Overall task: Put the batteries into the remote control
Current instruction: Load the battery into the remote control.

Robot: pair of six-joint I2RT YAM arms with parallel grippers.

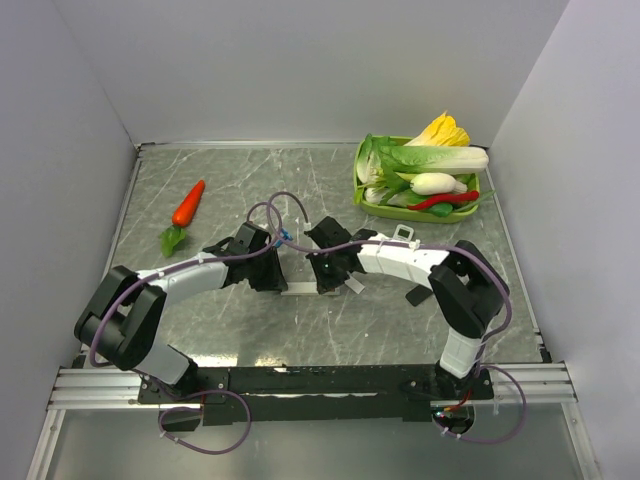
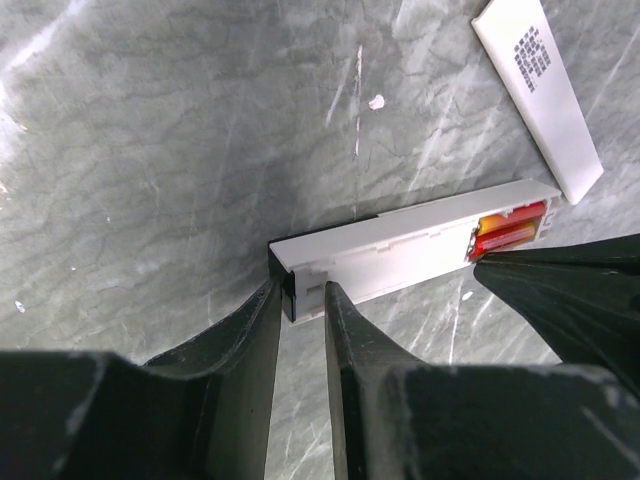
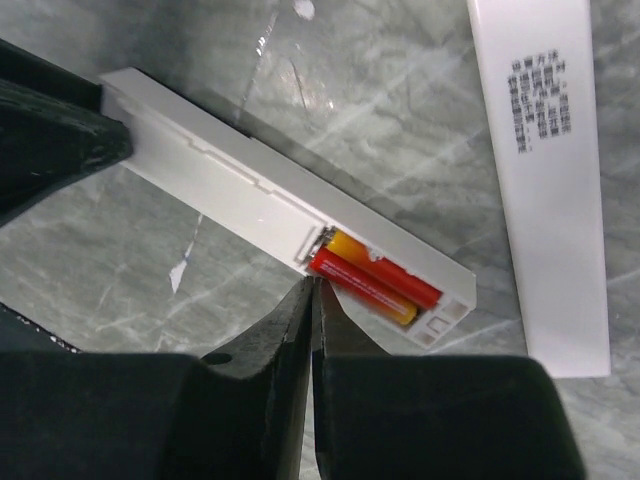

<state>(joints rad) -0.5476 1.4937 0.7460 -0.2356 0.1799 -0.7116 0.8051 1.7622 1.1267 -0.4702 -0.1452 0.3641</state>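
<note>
Battery loading, close up: my right pincer, clenched on nothing, sets its joined tips against the nearer of two small red-orange cylindrical batteries. They lie in the open bay at one end of the long, slim white plastic remote control, centre of the right wrist frame. My left pincer grasps the remote's opposite end, lower centre of the left wrist frame. The flat white printed back cover lies apart at upper right on the grey marbled table. The risk, as I judge it: a hard push levers a battery out of the uncovered bay, or pivots the remote, pinched at one end only, out of my left grip.
</note>
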